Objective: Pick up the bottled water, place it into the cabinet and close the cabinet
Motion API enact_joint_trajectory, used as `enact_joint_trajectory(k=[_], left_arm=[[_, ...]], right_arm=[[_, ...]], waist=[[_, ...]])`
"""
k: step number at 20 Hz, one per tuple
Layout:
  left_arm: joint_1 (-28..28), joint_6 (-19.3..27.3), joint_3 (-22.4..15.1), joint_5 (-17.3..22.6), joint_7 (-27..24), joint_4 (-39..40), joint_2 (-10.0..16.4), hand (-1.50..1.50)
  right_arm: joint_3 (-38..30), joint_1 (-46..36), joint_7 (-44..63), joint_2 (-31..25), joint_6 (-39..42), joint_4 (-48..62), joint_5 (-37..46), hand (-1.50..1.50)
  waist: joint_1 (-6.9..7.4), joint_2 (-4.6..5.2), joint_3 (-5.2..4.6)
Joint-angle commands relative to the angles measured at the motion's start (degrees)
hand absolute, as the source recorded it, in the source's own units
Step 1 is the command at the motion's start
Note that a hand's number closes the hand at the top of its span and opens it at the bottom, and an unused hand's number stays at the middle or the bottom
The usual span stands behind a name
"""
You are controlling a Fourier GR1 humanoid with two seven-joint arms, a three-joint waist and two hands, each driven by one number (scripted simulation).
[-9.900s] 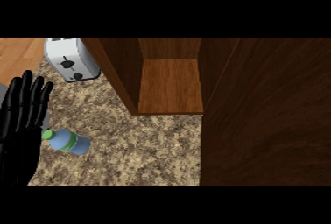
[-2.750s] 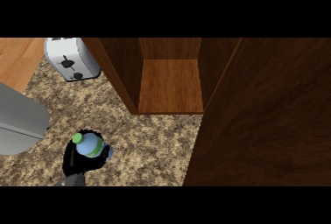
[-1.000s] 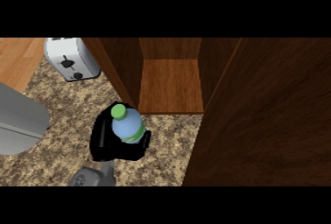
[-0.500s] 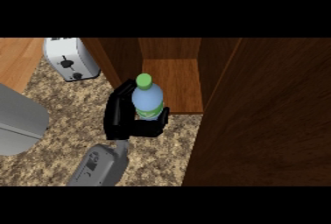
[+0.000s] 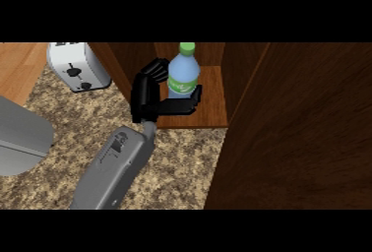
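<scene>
The left robot hand (image 5: 147, 96), just above the middle of the frame, is grasping the bottle (image 5: 183, 74). Its fingers are curling round the far side while the thumb is wrapping across the near side, below the label. The grey forearm (image 5: 116, 167) is running up to it from the lower left. Gripping from the side is leaving the bottle's base free, which looks meant for setting it down standing.

The bottle is standing nearly upright in that grip, with its green cap (image 5: 187, 47) pointing toward the upper edge. It is sitting over the wooden shelf (image 5: 210, 110) inside the open cabinet. Whether its base is touching the wood is not showing. It is carrying a green label, but no writing on it is readable.

The cabinet door (image 5: 305, 128) is filling the right side of the frame, swung wide so the opening is staying clear for the arm. Judging from this, the placing step is almost done, with the release and the closing of the door not yet done.

A toaster (image 5: 76, 66) is standing at the upper left on the speckled bench (image 5: 181, 167), showing no brand mark. A large grey shape (image 5: 18, 133) is sitting at the left edge, and what it is cannot be told. The right robot hand is not showing.
</scene>
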Motion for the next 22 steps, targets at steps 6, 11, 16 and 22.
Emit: enact_joint_trajectory(k=[6,11,16,22], left_arm=[[-12.57,1.23,4.00,-2.31,-1.83,18.97,-0.01,1.50],[-17.37,1.52,7.47,-2.37,-6.61,29.42,0.26,1.50],[-24.66,5.54,8.14,-3.91,-5.07,37.17,0.70,1.50],[-24.55,5.87,8.99,-5.34,-10.76,46.68,1.05,1.50]], right_arm=[[0.13,4.50,-3.79,-2.43,1.79,-4.08,-1.25,-1.50],[3.33,2.64,0.49,-0.77,-0.37,-6.00,3.33,-1.50],[-0.27,2.27,-2.15,-2.40,1.13,-4.23,-1.14,-1.50],[1.30,1.94,-0.33,-2.45,0.08,-6.15,0.86,-1.50]], waist=[[-0.62,0.20,0.04],[-1.22,0.36,-0.06],[-1.20,0.50,0.01],[-1.78,0.68,-0.06]])
